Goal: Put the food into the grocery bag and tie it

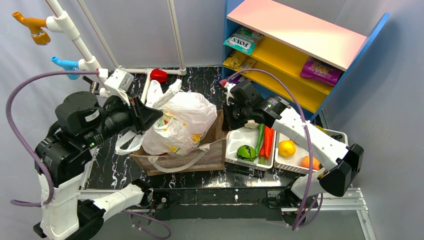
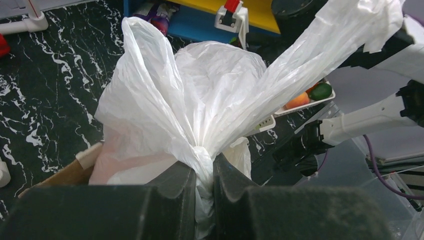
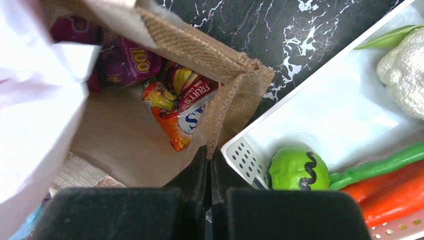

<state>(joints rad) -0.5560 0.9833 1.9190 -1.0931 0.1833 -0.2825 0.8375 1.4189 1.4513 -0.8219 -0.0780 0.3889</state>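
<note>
The white plastic grocery bag (image 1: 182, 117) bulges out of a brown bag (image 1: 192, 159) mid-table. Coloured shapes show faintly through its skin; I cannot tell which food is inside. My left gripper (image 1: 150, 118) is shut on the bag's twisted neck, just below a knot-like bunch (image 2: 202, 151), with two handle flaps spreading above it. In the left wrist view the left gripper (image 2: 204, 172) pinches that plastic. My right gripper (image 1: 231, 119) is at the brown bag's right rim. In the right wrist view the right gripper (image 3: 209, 154) is shut on the brown bag's woven rim (image 3: 222, 107).
Snack packets (image 3: 175, 107) lie inside the brown bag. A white tray (image 1: 235, 137) to the right holds a green striped ball (image 1: 245, 152), carrots (image 1: 268, 141) and a cauliflower (image 3: 405, 70). A second tray holds a lemon (image 1: 286, 148) and a peach (image 1: 310, 162). A shelf unit (image 1: 300, 45) stands behind.
</note>
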